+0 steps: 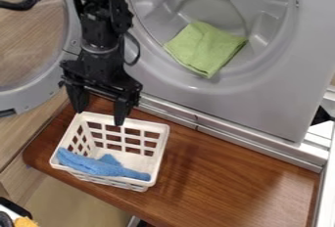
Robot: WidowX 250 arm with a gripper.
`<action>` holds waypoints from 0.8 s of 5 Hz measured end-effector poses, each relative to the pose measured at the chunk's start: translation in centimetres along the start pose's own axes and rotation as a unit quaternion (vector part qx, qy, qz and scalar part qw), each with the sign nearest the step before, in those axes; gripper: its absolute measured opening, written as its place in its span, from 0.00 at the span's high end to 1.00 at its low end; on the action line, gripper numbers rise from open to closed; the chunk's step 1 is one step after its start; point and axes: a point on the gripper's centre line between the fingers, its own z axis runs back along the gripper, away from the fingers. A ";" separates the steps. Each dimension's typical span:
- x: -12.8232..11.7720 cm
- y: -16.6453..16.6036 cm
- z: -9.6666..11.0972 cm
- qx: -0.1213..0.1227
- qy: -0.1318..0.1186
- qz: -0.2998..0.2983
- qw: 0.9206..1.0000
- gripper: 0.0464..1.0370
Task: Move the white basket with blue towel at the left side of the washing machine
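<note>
The white basket (138,160), by which the blue towel (98,166) is contained, is placed at the left edge of the wooden board (222,177), the gripper (99,117) being positioned with fingers spread by its rear rim, presumably for grasp or release

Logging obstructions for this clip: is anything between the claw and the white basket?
Nothing visible: the claw hangs open by the white basket, on the side facing the washing machine; the blue towel lies toward the opposite side.

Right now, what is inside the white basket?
Inside the white basket lies a crumpled blue towel, towards the front side. Part of the bare white floor shows behind it; whatever may be under the towel or in its folds is covered.
</note>
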 end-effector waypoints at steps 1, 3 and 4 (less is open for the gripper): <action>0.6 -2.6 1.5 -0.025 0.005 -0.013 1.000 0.04; 0.4 -8.0 2.7 -0.065 -0.005 -0.062 0.996 0.04; 0.1 -10.6 3.4 -0.078 -0.011 -0.084 0.993 0.04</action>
